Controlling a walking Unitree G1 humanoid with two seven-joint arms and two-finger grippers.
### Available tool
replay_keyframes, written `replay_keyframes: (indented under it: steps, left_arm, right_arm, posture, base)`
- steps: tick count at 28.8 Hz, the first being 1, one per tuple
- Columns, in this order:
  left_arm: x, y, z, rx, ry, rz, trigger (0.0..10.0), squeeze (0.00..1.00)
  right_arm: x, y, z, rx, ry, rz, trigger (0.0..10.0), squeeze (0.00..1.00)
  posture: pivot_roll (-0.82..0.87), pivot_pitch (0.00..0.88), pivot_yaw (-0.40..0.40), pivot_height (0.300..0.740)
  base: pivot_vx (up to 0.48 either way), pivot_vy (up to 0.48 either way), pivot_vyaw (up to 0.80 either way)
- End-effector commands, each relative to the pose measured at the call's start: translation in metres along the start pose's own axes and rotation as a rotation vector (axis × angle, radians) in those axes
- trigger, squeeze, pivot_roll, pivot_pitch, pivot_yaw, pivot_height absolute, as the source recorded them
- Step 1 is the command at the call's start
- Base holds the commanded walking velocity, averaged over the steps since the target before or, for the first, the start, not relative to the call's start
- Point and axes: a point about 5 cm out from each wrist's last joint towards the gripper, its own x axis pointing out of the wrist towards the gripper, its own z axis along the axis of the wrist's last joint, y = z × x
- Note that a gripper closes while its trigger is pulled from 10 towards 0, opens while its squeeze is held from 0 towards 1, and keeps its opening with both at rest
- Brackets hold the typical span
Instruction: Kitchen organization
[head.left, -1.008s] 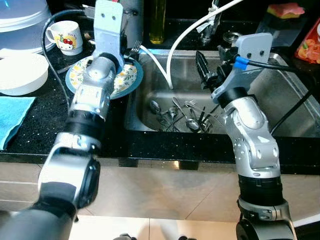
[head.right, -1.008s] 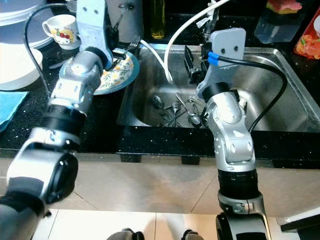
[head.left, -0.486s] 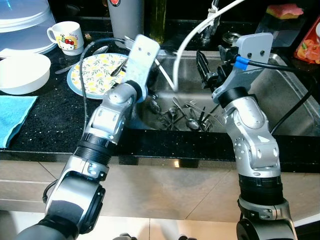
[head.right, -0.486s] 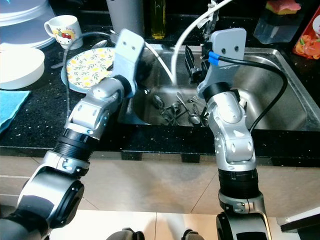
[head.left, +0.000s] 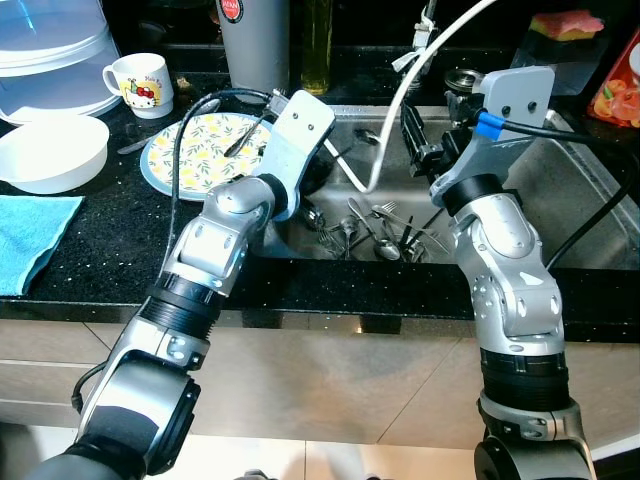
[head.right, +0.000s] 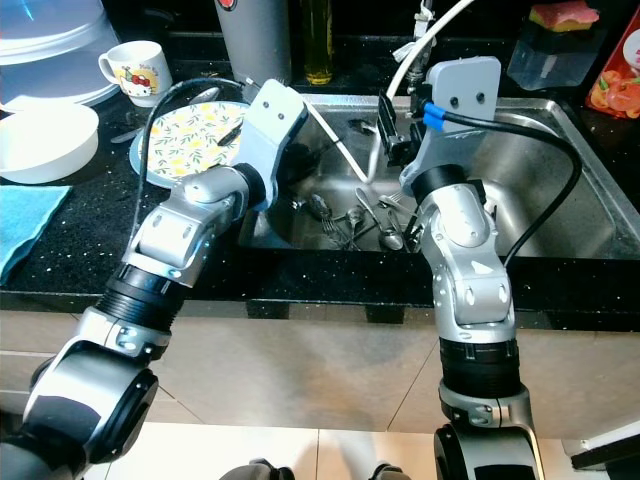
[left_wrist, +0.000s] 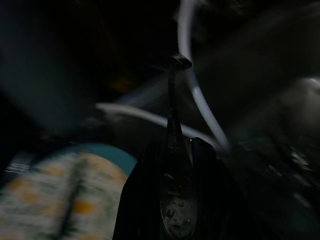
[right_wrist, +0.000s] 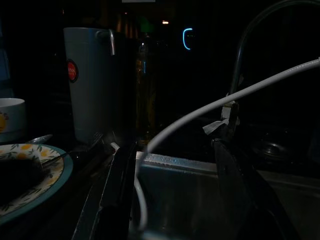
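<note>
My left gripper (left_wrist: 175, 150) is shut on a metal spoon (left_wrist: 172, 125), whose bowl sticks out past the fingertips. It hangs over the left rim of the steel sink (head.left: 570, 170), right of the yellow-flowered plate (head.left: 195, 150); the wrist hides most of the fingers. A dark utensil (head.left: 240, 140) lies on that plate. Several spoons and forks (head.left: 370, 225) lie in a heap on the sink floor. My right gripper (head.left: 412, 125) is open above the back of the sink, next to the white hose (head.left: 395, 110), with nothing between its fingers (right_wrist: 117, 195).
On the black counter to the left stand a cartoon mug (head.left: 140, 80), a white bowl (head.left: 50, 150) and a blue cloth (head.left: 30, 240). A grey flask (head.left: 255, 40) and an oil bottle (head.left: 318, 40) stand behind the sink. A sponge (head.left: 570, 22) is at the back right.
My left arm has swung to the right, from over the flowered plate to the sink's left rim. The right arm has stayed in place. The camera has shifted slightly.
</note>
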Motion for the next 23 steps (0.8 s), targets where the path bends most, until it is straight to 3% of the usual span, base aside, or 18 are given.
replay_keyframes:
  steps: [1, 3, 5, 6, 7, 8, 10, 12, 15, 19, 21, 23]
  left_arm:
    - [-0.001, 0.01, 0.014, 0.015, -0.074, 0.111, 10.0, 0.0]
    - [-0.002, 0.024, 0.018, 0.027, -0.09, 0.237, 10.0, 0.0]
    - [-0.003, 0.03, 0.021, 0.018, -0.105, 0.264, 10.0, 0.0]
    - [-0.002, 0.029, 0.023, 0.006, -0.118, 0.237, 10.0, 0.0]
    - [-0.002, 0.02, 0.028, -0.057, -0.162, 0.128, 10.0, 0.0]
    - [-0.002, 0.02, 0.028, -0.057, -0.162, 0.128, 10.0, 0.0]
    - [-0.003, -0.004, 0.034, -0.14, -0.2, -0.095, 10.0, 0.0]
    - [-0.004, -0.008, 0.035, -0.153, -0.208, -0.131, 10.0, 0.0]
    - [-0.007, -0.025, 0.029, -0.154, -0.189, -0.283, 10.0, 0.0]
    - [-0.008, -0.03, 0.024, -0.164, -0.158, -0.34, 10.0, 0.0]
    - [-0.006, -0.03, 0.013, -0.176, -0.082, -0.356, 10.0, 0.0]
    - [0.001, -0.024, -0.003, -0.192, 0.014, -0.291, 10.0, 0.0]
  right_arm:
    - [-0.002, 0.0, 0.001, -0.002, -0.011, -0.001, 10.0, 0.0]
    - [-0.002, 0.001, 0.001, -0.002, -0.011, 0.002, 10.0, 0.0]
    - [-0.002, 0.001, 0.001, -0.001, -0.013, 0.004, 10.0, 0.0]
    - [-0.002, 0.002, 0.001, -0.001, -0.014, 0.005, 10.0, 0.0]
    - [-0.002, 0.001, 0.001, -0.002, -0.016, 0.004, 10.0, 0.0]
    - [-0.002, 0.001, 0.001, -0.002, -0.016, 0.004, 10.0, 0.0]
    - [-0.002, 0.001, 0.001, -0.003, -0.017, 0.003, 10.0, 0.0]
    - [-0.002, 0.001, 0.001, -0.004, -0.017, 0.003, 10.0, 0.0]
    - [-0.002, 0.001, 0.001, -0.004, -0.017, 0.002, 10.0, 0.0]
    - [-0.002, 0.001, 0.002, -0.004, -0.017, 0.002, 10.0, 0.0]
    - [-0.002, 0.001, 0.001, -0.004, -0.015, 0.001, 10.0, 0.0]
    - [-0.003, 0.001, 0.001, -0.003, -0.013, -0.002, 10.0, 0.0]
  posture:
    - [0.08, 0.073, 0.056, 0.74]
    - [0.08, 0.064, 0.054, 0.74]
    - [0.08, 0.06, 0.055, 0.74]
    - [0.08, 0.056, 0.055, 0.74]
    - [0.08, 0.055, 0.056, 0.74]
    - [0.08, 0.055, 0.056, 0.74]
    - [0.08, 0.053, 0.057, 0.74]
    - [0.08, 0.053, 0.057, 0.74]
    - [0.08, 0.053, 0.058, 0.74]
    - [0.07, 0.057, 0.058, 0.74]
    - [0.07, 0.057, 0.058, 0.74]
    - [0.07, 0.06, 0.058, 0.74]
  base:
    - [0.0, 0.0, 0.0]
    - [0.0, 0.0, 0.0]
    - [0.0, 0.0, 0.0]
    - [0.0, 0.0, 0.0]
    - [0.0, 0.0, 0.0]
    - [0.0, 0.0, 0.0]
    - [0.0, 0.0, 0.0]
    - [0.0, 0.0, 0.0]
    - [0.0, 0.0, 0.0]
    - [0.0, 0.0, 0.0]
    - [0.0, 0.0, 0.0]
    - [0.0, 0.0, 0.0]
